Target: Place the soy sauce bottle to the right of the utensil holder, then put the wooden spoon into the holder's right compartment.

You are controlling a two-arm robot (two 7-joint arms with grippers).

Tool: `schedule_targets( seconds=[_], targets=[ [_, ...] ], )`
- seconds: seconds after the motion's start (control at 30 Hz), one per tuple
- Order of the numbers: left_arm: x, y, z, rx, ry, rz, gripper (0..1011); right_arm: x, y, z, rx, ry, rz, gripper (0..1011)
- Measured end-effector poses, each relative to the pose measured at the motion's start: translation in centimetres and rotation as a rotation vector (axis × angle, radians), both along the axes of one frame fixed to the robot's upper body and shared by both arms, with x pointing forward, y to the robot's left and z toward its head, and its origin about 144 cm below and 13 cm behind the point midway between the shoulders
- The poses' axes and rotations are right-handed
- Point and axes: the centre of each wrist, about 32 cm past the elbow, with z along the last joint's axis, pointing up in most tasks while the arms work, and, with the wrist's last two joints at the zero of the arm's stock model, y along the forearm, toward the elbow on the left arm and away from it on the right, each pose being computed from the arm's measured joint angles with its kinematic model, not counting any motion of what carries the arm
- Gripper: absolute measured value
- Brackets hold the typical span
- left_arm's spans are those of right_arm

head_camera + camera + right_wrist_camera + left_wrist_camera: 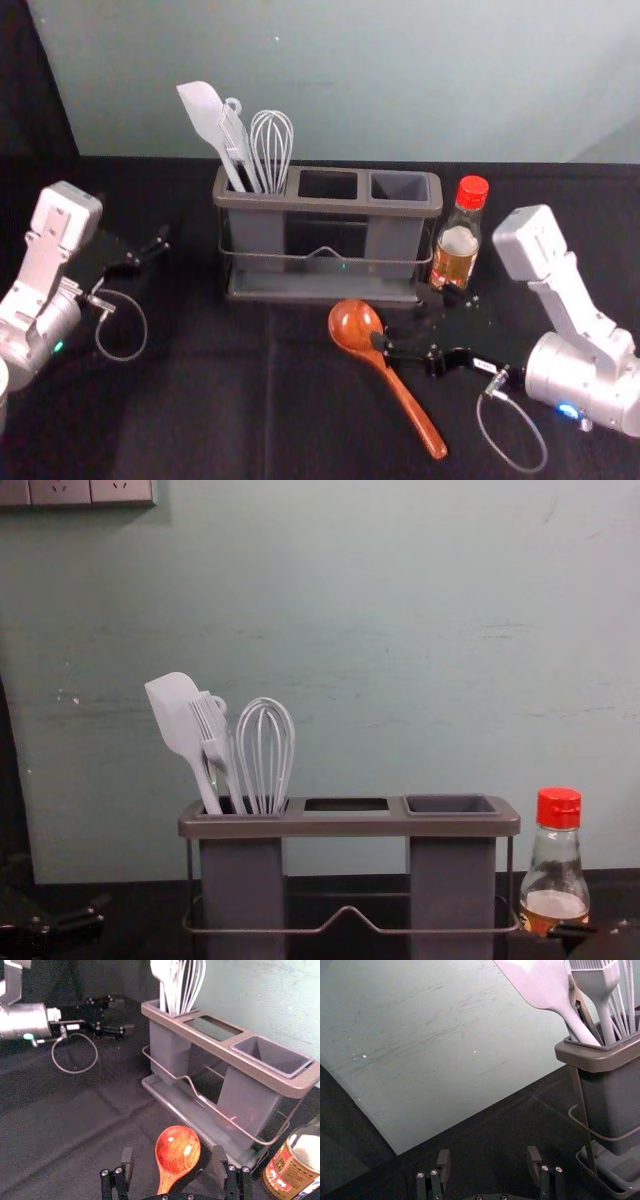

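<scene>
One glossy reddish-brown spoon [356, 325] lies near the right end effector [401, 316].

No brand, number or sign could be read; the label [281, 1170] on the soy sauce bottle [460, 238] at right bore illegible print.

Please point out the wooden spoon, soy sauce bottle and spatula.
Wooden spoon [354, 324]: head view, on its bowl.
Soy sauce bottle [559, 808]: chest view, on its red cap.
Spatula [174, 708]: chest view, on its blade.
</scene>
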Motion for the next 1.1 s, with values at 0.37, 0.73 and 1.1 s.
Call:
schedule_targets(
  seconds=[0.37, 0.73, 1.1],
  targets=[
    [0.0, 0.0, 0.0, 0.000, 0.000, 0.000, 1005, 1.7, 0.3, 0.0, -0.013, 0.014, -0.008, 1002],
    [0.0, 0.0, 0.0, 0.000, 0.000, 0.000, 1005, 1.7, 0.3, 0.0, -0.011, 0.013, -0.008, 1002],
    [0.0, 0.0, 0.0, 0.000, 0.000, 0.000, 1005, 1.8, 0.3, -0.3, -0.005, 0.014, -0.013, 1002]
  ],
)
